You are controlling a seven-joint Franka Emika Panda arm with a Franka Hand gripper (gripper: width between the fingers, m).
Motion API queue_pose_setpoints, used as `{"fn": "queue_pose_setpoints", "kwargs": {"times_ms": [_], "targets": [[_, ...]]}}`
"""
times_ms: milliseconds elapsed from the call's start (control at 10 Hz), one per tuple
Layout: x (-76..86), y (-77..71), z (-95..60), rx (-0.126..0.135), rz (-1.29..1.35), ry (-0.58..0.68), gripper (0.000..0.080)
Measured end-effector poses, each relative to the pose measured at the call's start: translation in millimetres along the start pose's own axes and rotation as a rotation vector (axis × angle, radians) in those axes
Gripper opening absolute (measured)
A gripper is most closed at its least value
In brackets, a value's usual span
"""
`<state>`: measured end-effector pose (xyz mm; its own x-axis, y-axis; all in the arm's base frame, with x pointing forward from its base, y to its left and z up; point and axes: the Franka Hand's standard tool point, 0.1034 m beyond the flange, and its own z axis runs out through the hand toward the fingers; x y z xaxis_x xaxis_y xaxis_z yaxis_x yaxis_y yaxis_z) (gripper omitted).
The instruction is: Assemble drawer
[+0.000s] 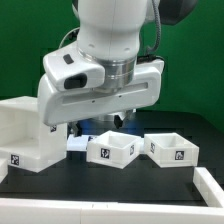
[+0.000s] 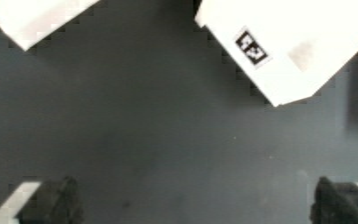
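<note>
The pincer [image 2: 197, 205] is seen spread wide, nothing pinched. A tray [image 2: 274, 50] lies ahead of it; its wall should be centred between the fingers [image 2: 51, 202] before closing.

Words, numbers, brands: none can be read in either view.
Housing [image 1: 28, 128]: one square black-and-white tag [image 1: 14, 158] low on its front face, a coded pattern without letters.
Middle tray [image 1: 118, 150]: a like tag [image 1: 106, 154] on its front wall.
Outer tray [image 1: 165, 148], at the exterior view's right: a like tag [image 1: 178, 154] on its front wall.
White part [image 2: 300, 60], wrist view: one tag [image 2: 252, 46], its pattern blurred.
</note>
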<state>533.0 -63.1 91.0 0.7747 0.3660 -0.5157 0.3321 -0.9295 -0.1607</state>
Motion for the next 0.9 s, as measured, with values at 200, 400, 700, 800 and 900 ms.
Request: {"fn": "queue_pose_setpoints", "kwargs": {"times_ms": [200,400,700,800,900], "targets": [[-11.0,44.9,18.6,0.047,0.079,-0.113,0.0649],[-9.1,44.2,25.6,0.09,0.079,-0.251,0.0649],[-11.2,46.9,29.7,0.11,0.097,-0.306,0.0649],[-21.8,67.5,32.0,0.128,0.166,-0.33,0.0649],[-32.4,89.4,34.3,0.123,0.211,-0.344,0.0649]]}}
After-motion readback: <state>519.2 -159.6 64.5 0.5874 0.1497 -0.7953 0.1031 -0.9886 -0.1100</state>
